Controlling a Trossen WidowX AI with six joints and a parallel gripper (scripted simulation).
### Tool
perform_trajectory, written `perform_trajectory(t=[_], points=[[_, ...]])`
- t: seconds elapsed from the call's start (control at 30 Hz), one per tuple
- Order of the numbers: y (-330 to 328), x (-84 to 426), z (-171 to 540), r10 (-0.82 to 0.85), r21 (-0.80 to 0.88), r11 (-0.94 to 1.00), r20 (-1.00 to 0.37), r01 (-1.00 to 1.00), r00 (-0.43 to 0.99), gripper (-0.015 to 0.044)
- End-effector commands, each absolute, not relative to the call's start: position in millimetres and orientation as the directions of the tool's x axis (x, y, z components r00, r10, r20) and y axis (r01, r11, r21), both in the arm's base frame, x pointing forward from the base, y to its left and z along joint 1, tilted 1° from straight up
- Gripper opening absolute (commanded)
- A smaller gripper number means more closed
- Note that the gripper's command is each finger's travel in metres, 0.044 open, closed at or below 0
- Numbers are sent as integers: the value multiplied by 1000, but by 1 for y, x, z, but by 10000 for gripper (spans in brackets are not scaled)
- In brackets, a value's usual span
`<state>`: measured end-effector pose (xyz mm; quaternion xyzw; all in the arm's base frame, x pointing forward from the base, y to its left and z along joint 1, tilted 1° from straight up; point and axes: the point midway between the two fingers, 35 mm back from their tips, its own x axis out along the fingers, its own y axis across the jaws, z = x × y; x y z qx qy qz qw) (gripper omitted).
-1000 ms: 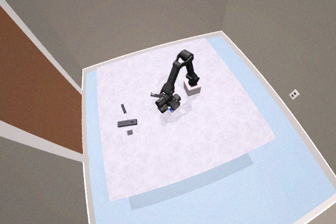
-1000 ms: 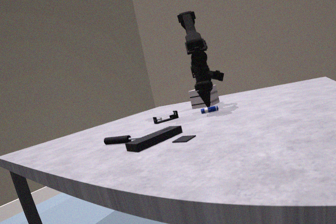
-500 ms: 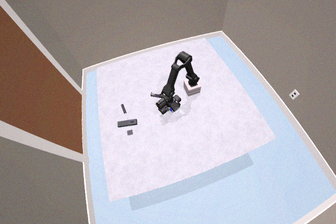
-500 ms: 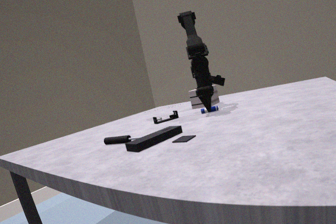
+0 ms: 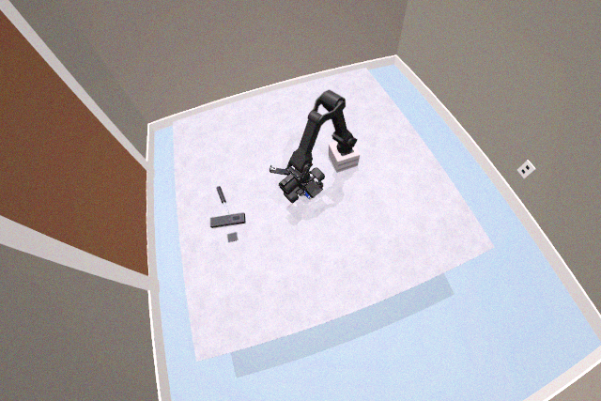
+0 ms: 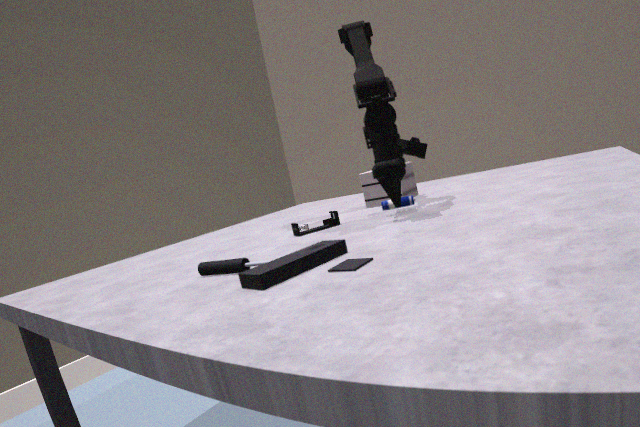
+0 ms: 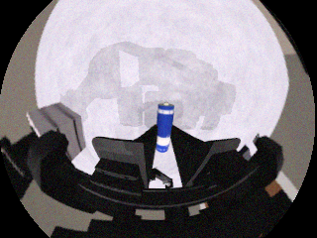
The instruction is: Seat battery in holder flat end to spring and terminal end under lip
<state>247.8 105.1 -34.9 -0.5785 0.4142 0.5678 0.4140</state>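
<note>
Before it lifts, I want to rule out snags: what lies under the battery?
Only the pale table top shows under the blue battery, which lies there with the gripper shut on it. Its middle is between the fingers.

My arm (image 6: 379, 102) rises from base, folds at elbow high up, forearm angled steeply down toward worktop (image 6: 465, 277). Wrist pitched near vertical, gripper (image 6: 397, 201) pointing straight down, tips at worktop level. Jaws narrowed, clamped on battery (image 7: 164, 127) across its mid-length. From my wrist view, both fingers flank battery symmetrically; battery end projects forward beyond them.
</note>
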Motion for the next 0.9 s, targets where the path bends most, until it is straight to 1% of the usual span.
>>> perform_trajectory(t=[0.0,0.2,0.53,0.87], points=[[107,252,-4,3,-35,-315,-999,-948,36,61],[104,254,2,3,-35,-332,-999,-943,36,61],[46,288,13,-3,-32,-557,-999,-830,40,61],[-21,307,25,-9,-24,-744,-999,-668,46,61]])
